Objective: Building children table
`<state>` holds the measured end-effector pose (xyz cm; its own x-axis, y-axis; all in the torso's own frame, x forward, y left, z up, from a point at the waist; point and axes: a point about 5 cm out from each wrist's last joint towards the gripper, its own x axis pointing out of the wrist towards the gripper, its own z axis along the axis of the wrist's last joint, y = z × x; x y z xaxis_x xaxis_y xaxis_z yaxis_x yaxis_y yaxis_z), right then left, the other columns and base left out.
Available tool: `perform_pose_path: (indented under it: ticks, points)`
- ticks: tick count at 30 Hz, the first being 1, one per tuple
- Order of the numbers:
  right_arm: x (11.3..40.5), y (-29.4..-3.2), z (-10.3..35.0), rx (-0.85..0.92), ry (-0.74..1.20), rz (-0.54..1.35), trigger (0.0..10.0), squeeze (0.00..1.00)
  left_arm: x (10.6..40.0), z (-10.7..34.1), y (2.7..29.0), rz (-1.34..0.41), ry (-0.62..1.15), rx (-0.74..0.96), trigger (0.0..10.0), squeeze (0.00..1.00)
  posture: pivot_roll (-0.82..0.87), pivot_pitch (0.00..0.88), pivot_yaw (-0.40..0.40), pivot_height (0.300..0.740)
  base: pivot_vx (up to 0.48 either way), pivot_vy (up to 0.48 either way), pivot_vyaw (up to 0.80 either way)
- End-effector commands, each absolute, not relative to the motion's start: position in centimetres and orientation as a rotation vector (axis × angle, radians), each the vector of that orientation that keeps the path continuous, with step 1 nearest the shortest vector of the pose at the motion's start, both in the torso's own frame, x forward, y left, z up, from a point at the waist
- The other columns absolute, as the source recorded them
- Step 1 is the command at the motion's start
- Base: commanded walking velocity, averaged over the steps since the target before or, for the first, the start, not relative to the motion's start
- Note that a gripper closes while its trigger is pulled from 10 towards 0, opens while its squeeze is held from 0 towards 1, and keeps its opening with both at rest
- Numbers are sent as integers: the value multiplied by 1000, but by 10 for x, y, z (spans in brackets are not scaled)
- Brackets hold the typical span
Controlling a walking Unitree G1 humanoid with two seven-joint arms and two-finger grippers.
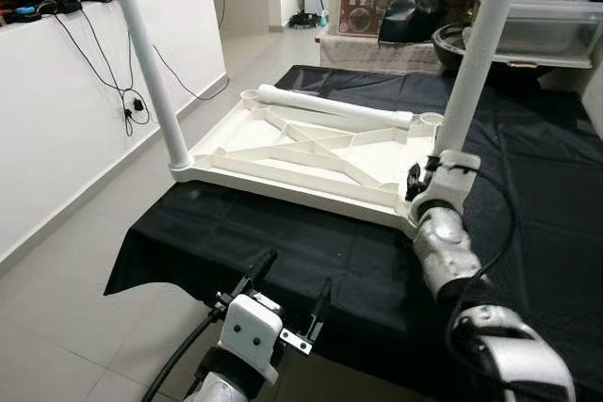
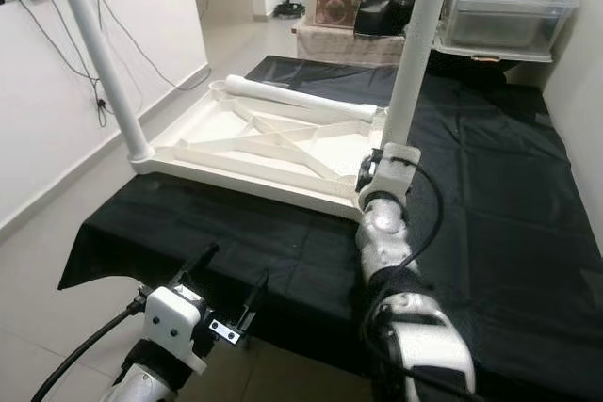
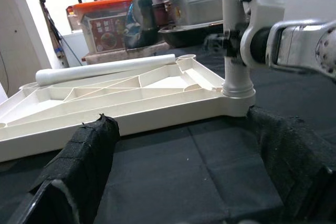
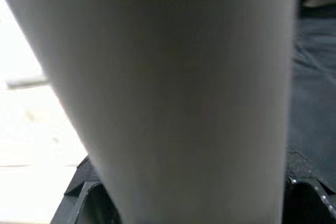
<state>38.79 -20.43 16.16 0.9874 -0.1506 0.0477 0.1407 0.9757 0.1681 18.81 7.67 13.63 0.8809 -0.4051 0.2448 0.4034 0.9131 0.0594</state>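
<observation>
1. White plastic tabletop (image 1: 311, 152) lies upside down on the black-clothed desk (image 1: 236, 242); my right hand (image 1: 426, 179) pinches a white tube leg (image 1: 476, 54) standing in the corner socket just below it.
2. I should hold it plumb and press straight down, I judge.
3. My left hand (image 1: 287, 298), fingers spread and empty, hovers by the near desk edge.
4. A loose white tube (image 1: 334, 105) lies beyond; another leg (image 1: 151, 72) stands far left.

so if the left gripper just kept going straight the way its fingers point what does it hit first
Probably the near edge of the upturned white plastic tabletop lying on the black cloth. The left gripper hangs open just short of the cloth, aimed at that edge. If it ran to the right, the upright white leg in the right gripper comes first.
</observation>
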Motion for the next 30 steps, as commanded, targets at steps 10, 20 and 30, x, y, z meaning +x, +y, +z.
perform_pose_path:
  ticks: [10,20,30]
  points:
    - [385,-191,184,213,-24,638,10000,0,189,133,78,-421,-235,1,10000,0,44,0,15,740,0,0,0]
    - [363,-174,173,149,84,1128,10000,0,188,134,78,-415,-237,2,10000,0,53,0,10,740,0,0,0]
    - [360,-165,166,132,97,1192,0,0,188,133,78,-414,-235,-1,10000,0,53,0,10,740,0,0,0]
